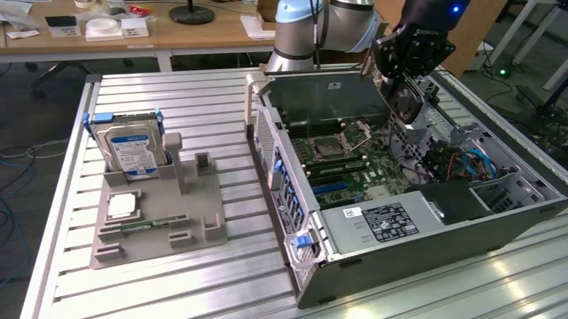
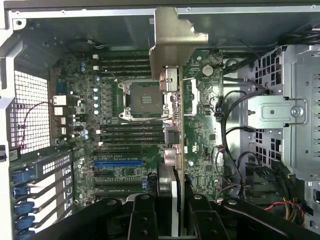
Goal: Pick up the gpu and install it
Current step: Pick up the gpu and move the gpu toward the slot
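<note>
My gripper [image 1: 410, 63] hangs over the far side of the open computer case [image 1: 293, 199] and is shut on the gpu [image 1: 406, 100]. The card hangs tilted, black fan face showing, above the motherboard [image 1: 355, 159] without touching it. In the wrist view the gpu [image 2: 172, 45] is seen edge-on, its silver end bracket farthest from the camera. It is clamped in my gripper [image 2: 172, 207] between two black fingers [image 2: 142, 210]. The motherboard [image 2: 125, 125] lies below, with a blue expansion slot [image 2: 117, 163] beside the card's line.
A grey fixture [image 1: 155, 226] on the slatted table holds a blue-labelled hard drive [image 1: 132, 149], a processor [image 1: 120, 206] and a memory stick [image 1: 151, 224]. Inside the case are a power supply [image 1: 386, 222], a metal drive cage [image 2: 280, 115] and loose cables [image 2: 230, 130].
</note>
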`<state>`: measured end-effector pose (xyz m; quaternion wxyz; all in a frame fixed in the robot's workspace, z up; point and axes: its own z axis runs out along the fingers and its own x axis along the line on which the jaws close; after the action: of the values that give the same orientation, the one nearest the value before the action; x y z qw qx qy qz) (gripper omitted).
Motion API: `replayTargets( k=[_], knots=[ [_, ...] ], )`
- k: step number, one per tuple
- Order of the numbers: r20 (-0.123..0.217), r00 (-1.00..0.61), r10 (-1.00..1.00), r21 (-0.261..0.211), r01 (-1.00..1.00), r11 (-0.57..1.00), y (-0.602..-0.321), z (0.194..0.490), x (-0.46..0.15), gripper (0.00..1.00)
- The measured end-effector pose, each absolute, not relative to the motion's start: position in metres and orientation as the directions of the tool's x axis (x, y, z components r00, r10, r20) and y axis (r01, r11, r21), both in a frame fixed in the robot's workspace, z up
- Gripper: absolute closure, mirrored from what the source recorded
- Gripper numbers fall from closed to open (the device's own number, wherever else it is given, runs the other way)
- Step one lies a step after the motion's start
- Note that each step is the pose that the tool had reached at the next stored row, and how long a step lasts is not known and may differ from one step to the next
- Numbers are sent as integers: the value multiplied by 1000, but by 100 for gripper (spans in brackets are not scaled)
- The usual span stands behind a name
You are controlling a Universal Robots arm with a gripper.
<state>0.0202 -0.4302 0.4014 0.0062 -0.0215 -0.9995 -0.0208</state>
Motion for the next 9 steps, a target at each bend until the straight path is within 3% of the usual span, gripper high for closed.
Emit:
replayTargets(
  k=[9],
  knots=[
    [13, -999, 43, 41, 43, 998, -430, 401, 20, 72]
  ],
)
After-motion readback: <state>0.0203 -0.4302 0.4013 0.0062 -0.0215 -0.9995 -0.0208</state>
